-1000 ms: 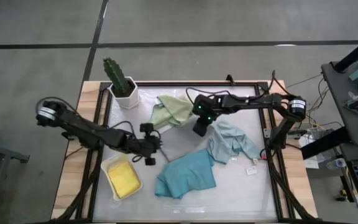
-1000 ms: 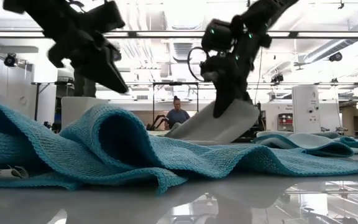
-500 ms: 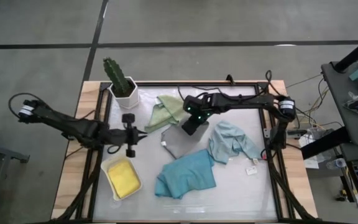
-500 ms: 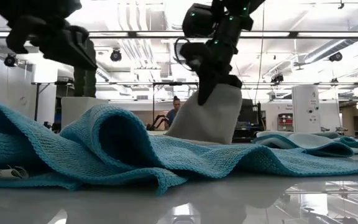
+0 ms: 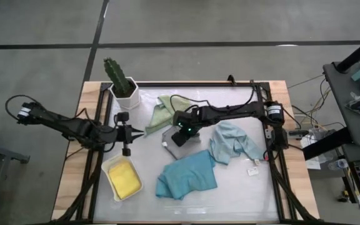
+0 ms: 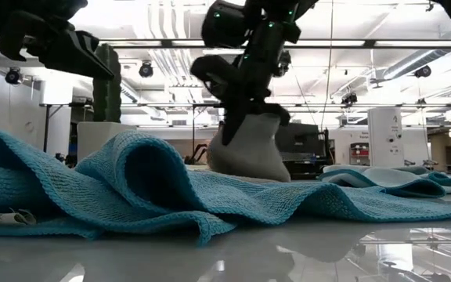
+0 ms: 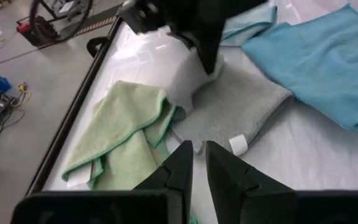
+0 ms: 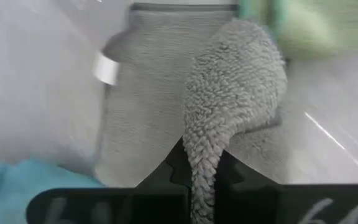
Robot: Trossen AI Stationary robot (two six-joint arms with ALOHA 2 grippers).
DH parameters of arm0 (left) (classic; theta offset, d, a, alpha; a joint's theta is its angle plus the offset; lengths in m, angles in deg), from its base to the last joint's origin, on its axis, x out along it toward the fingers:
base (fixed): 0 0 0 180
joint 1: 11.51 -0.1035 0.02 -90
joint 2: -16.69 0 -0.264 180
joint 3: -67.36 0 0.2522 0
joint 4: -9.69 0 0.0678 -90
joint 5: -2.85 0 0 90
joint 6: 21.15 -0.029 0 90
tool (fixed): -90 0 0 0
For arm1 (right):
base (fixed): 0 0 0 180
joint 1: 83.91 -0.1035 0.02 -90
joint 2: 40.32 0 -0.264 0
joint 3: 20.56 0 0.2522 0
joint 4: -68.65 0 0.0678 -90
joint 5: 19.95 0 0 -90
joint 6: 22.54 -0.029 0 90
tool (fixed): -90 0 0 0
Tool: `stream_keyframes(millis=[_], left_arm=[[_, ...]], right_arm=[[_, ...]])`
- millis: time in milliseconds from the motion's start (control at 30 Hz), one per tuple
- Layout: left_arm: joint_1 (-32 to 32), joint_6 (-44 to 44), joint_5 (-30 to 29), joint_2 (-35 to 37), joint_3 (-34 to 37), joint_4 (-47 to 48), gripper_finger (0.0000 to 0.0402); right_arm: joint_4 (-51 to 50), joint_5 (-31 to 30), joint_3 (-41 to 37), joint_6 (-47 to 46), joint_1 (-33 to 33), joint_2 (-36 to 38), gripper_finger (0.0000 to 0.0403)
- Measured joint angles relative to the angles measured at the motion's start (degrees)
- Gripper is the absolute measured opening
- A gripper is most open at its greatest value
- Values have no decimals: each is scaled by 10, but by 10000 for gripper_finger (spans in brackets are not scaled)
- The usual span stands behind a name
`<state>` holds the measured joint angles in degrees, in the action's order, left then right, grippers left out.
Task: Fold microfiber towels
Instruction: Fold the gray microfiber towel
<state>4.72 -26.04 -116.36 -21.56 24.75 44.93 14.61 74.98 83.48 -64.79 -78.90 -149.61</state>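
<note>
White table top, dark frame round edges, wood border outside. 
On it: sage green towel crumpled near back, just beside white hex pot with cactus at back-left corner. 
Grey towel mid-table, touching green one, partly flat, one edge raised. 
Teal towel rumpled, front centre. 
Pale blue towel bunched on right, touching teal. 
White tray front-left, yellow towel folded inside. 
Small tag near pale blue towel.
</note>
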Motion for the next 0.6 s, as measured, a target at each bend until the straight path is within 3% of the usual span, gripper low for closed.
stream_keyframes(millis=[233, 600], left_arm=[[0, 0, 0, -10, -1, -8, 31], [0, 0, 0, -11, -3, -11, 31]], right_arm=[[57, 12, 24, -19, -20, -51, 9], [42, 24, 93, 2, -26, -109, 18]])
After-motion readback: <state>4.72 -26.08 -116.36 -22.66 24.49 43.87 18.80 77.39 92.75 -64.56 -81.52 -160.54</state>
